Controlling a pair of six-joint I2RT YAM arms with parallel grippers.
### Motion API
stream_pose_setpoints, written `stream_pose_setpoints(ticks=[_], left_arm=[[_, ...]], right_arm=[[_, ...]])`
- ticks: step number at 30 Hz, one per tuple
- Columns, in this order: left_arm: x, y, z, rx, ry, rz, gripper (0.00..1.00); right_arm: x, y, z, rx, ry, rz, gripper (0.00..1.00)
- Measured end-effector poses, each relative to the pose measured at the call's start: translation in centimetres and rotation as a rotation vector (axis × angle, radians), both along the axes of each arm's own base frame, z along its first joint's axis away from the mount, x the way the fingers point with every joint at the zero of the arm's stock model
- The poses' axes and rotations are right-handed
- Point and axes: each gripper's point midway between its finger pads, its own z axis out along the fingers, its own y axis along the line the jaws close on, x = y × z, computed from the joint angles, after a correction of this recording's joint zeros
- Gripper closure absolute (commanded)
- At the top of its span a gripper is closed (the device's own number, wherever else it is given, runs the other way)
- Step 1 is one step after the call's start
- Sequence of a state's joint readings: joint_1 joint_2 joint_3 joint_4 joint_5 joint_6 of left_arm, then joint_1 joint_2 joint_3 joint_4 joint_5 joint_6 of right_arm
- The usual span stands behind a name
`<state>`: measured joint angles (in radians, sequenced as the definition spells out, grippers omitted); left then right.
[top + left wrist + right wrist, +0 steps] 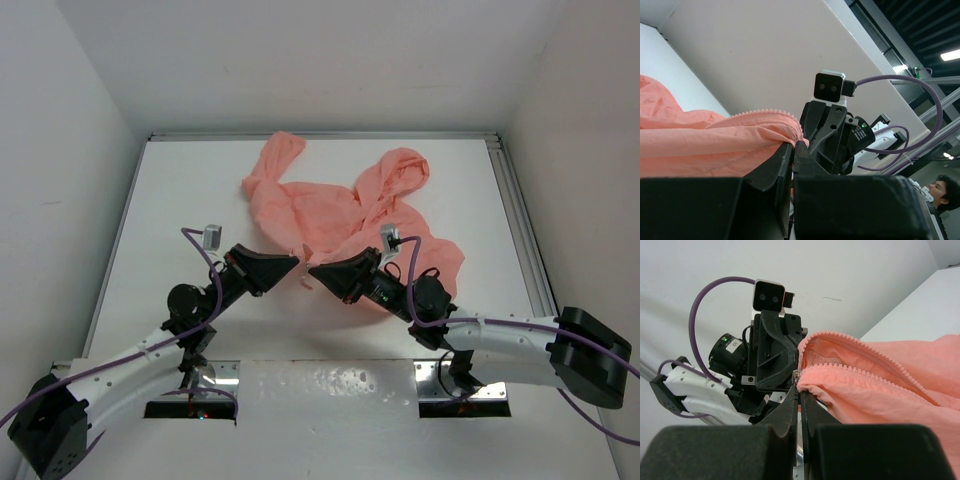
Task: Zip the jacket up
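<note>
The salmon-pink jacket (340, 215) lies crumpled on the white table, hood at the far right. Its lower front hem is lifted between both grippers. My left gripper (297, 265) is shut on the hem beside one row of zipper teeth (765, 112); the fabric (700, 145) drapes left of it. My right gripper (312, 272) faces it, shut on the pull tab of the metal zipper slider (796, 377). The pink zipper teeth (865, 372) run away to the right, the two rows apart. The fingertips of both grippers nearly meet.
The white table (180, 200) has a raised metal rail (520, 215) along its right edge and walls on three sides. The right arm's purple cable (410, 290) loops near the jacket. Each wrist view shows the other gripper's camera (829, 86) close in front.
</note>
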<state>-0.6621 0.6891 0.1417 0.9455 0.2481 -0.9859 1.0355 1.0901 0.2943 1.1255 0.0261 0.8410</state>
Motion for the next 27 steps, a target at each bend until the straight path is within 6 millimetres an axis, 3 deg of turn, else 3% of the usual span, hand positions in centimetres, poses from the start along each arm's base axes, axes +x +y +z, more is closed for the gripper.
stream_pose_setpoints(ticks=[27], left_arm=[[-0.39, -0.47, 0.10, -0.009, -0.001, -0.033, 1.00]], right_arm=[[0.15, 0.06, 0.27, -0.004, -0.014, -0.007, 1.00]])
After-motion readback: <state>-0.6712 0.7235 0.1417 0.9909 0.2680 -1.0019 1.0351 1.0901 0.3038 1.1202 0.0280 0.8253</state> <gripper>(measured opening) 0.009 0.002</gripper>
